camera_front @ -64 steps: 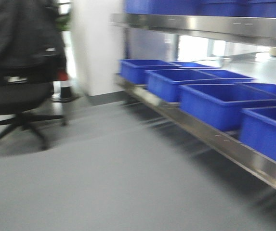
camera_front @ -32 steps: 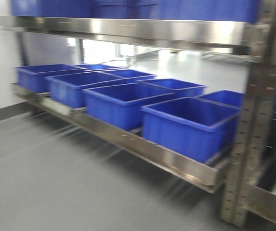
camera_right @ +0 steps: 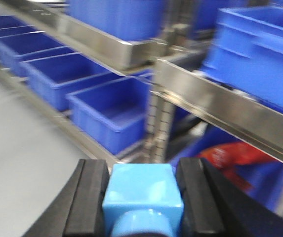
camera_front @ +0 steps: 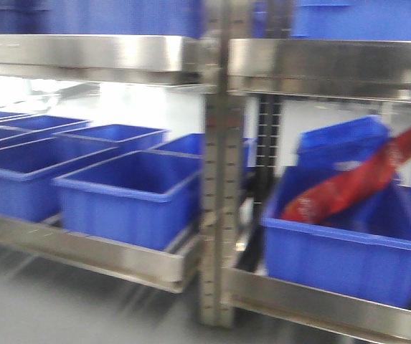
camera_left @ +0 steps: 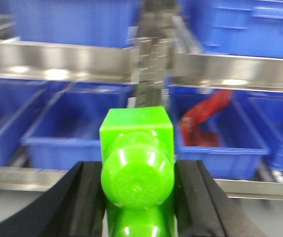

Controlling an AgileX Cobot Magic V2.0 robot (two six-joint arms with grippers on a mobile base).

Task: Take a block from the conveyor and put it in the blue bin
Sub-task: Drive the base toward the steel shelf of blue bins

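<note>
All views are motion-blurred, and both held pieces are cut off at the lower frame edge. Right gripper (camera_right: pixel 142 197): jaws clamped on one sky-blue block (camera_right: pixel 143 190), in front of the steel shelving (camera_right: pixel 220 98). Left gripper (camera_left: pixel 137 182): jaws clamped on one green block (camera_left: pixel 137 148). Blue bins (camera_front: pixel 130 197) line the shelves; blur prevents a firm count. One red packet (camera_front: pixel 356 183) lies in a bin.

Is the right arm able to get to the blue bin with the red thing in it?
Probably, but not straight in. The right gripper holds the block, and that blue bin is open on top. The upper steel shelf runs across above it, so the arm must slip in underneath.
</note>
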